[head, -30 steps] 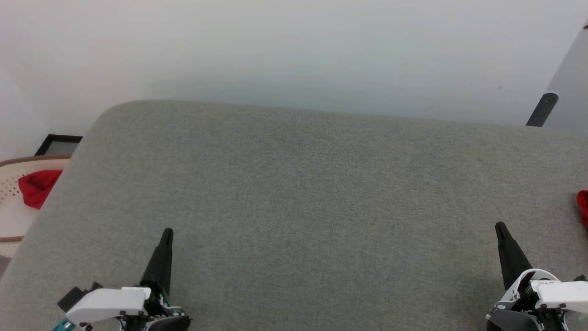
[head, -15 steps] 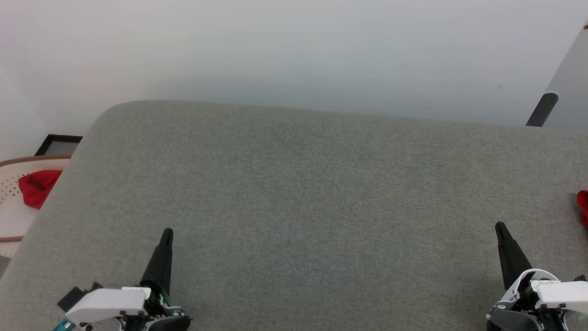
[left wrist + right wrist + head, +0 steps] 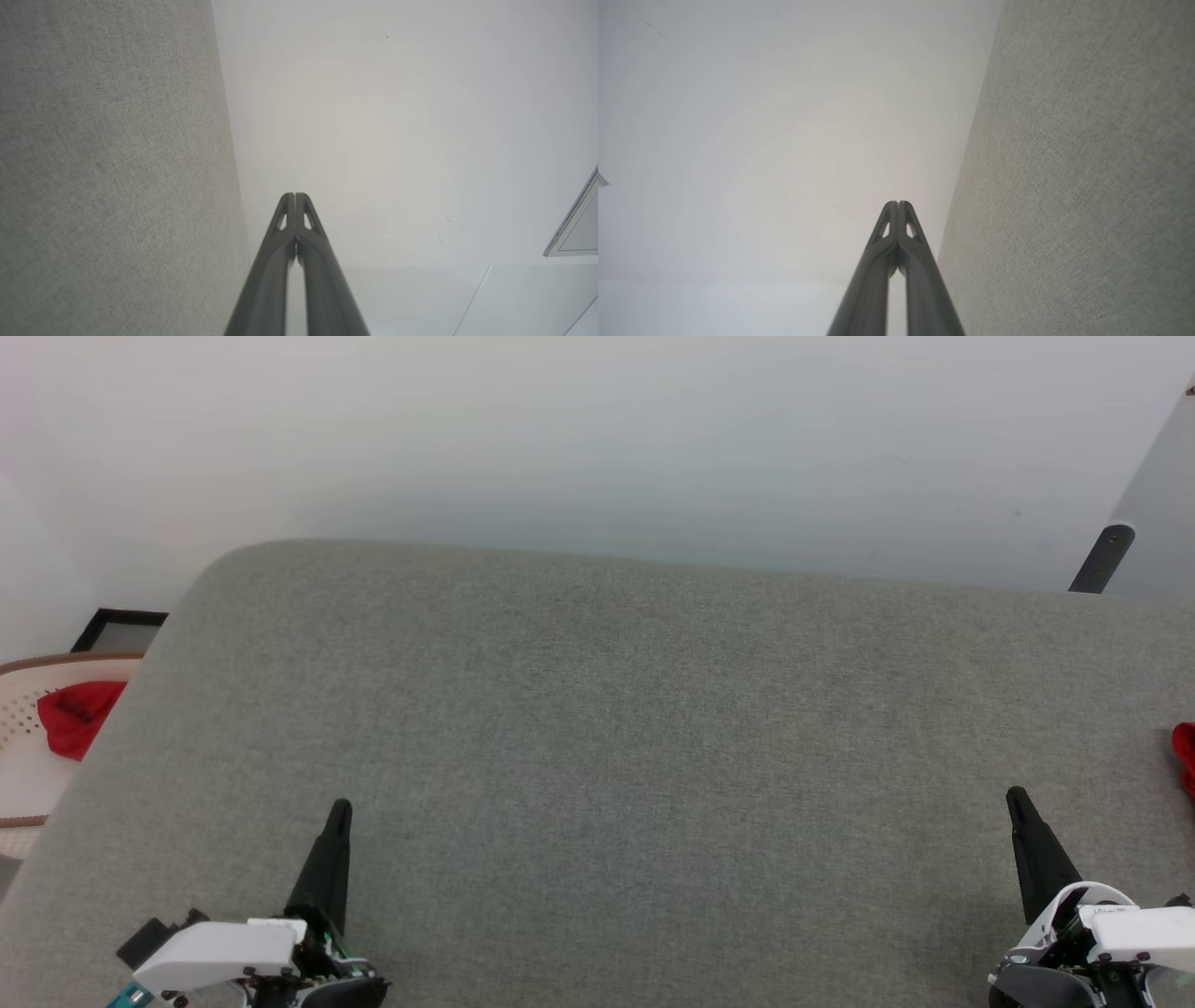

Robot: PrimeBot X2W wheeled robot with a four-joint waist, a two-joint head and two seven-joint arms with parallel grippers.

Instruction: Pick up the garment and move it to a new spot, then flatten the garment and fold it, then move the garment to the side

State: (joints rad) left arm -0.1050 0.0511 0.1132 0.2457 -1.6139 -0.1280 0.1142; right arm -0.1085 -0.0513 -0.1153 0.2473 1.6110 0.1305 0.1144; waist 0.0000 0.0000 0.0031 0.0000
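Sliver of red cloth [image 3: 1186, 758] at the grey surface's [image 3: 607, 756] right edge

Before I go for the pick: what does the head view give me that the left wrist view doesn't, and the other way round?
Head view adds: red cloth in a pale basket off the left end of the grey cushion, a bit of red fabric on the cushion at the right edge, and the right gripper, shut.
Left wrist view adds: a framed pane at its right edge, and the fingers seen close, pressed together on nothing.
Shared: the left gripper and the grey cushion.
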